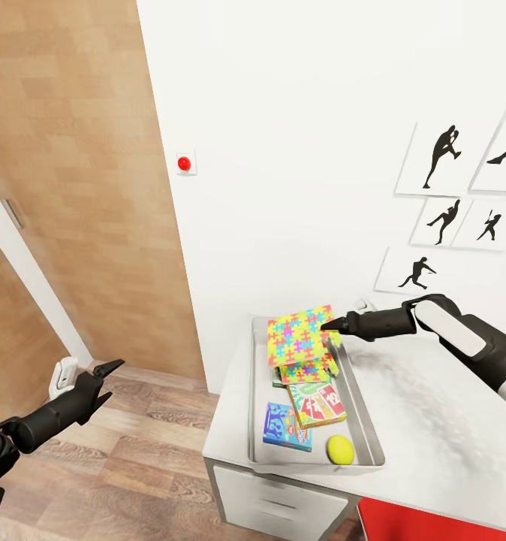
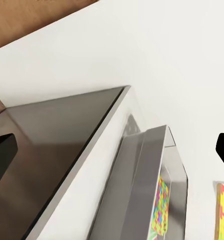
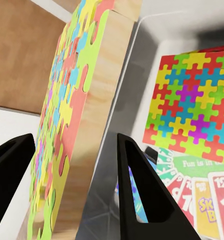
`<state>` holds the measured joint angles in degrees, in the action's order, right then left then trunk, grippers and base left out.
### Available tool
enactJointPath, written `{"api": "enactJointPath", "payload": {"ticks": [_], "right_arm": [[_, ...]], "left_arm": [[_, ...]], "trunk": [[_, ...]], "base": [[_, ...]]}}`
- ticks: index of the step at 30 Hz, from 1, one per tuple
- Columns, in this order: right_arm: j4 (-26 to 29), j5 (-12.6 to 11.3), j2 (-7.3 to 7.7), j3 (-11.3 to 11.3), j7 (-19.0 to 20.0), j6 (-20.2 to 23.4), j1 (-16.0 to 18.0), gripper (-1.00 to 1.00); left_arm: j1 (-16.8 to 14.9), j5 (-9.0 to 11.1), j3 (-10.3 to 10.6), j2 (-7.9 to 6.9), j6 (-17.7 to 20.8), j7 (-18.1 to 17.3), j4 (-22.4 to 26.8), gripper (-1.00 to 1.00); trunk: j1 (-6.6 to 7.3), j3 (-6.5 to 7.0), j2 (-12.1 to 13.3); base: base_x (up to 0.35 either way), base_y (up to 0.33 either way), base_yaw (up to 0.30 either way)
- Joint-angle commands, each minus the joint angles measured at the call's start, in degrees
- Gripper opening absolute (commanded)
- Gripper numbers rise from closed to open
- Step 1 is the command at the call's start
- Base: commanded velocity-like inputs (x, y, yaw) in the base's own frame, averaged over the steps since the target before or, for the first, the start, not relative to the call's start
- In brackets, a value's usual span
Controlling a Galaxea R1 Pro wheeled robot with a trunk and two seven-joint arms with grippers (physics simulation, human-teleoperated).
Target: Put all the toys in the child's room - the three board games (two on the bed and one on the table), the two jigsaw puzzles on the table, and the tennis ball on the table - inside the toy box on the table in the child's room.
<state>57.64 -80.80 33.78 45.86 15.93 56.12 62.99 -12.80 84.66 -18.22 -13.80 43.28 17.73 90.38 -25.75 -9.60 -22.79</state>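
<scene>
At the table's near edge, inside the toy box (image 1: 257,391), lie the tennis ball (image 1: 340,449), two board games (image 1: 287,427) and a flat jigsaw puzzle (image 1: 308,370). Above them the right gripper (image 1: 329,325) straddles a tilted second puzzle (image 1: 300,334), fingers spread. The left gripper (image 1: 106,376) hangs open over the floor (image 1: 133,451).

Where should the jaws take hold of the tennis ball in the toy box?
Judging by the head view, come straight down on the tennis ball and pinch across its middle. It sits in the toy box corner near two walls, so a side approach looks blocked.
</scene>
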Motion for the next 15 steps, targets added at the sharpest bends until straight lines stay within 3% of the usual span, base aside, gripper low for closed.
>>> {"api": "enactJointPath", "payload": {"ticks": [1, 15], "right_arm": [[-0.02, 0.47, 0.05, 0.19, 0.60, -0.04, 0.11, -1.00], [0.18, 0.55, -0.02, 0.07, 0.67, -0.04, 0.13, -1.00]], "left_arm": [[-0.06, 0.60, -0.06, 0.00, 0.20, 0.55, 0.06, 1.00], [-0.10, 0.59, 0.02, 0.01, 0.15, 0.55, 0.06, 1.00]], "trunk": [[-0.04, -0.13, -0.13], [-0.04, -0.54, -0.13]], "base": [[0.000, 0.000, 0.000], [0.000, 0.000, 0.000]]}}
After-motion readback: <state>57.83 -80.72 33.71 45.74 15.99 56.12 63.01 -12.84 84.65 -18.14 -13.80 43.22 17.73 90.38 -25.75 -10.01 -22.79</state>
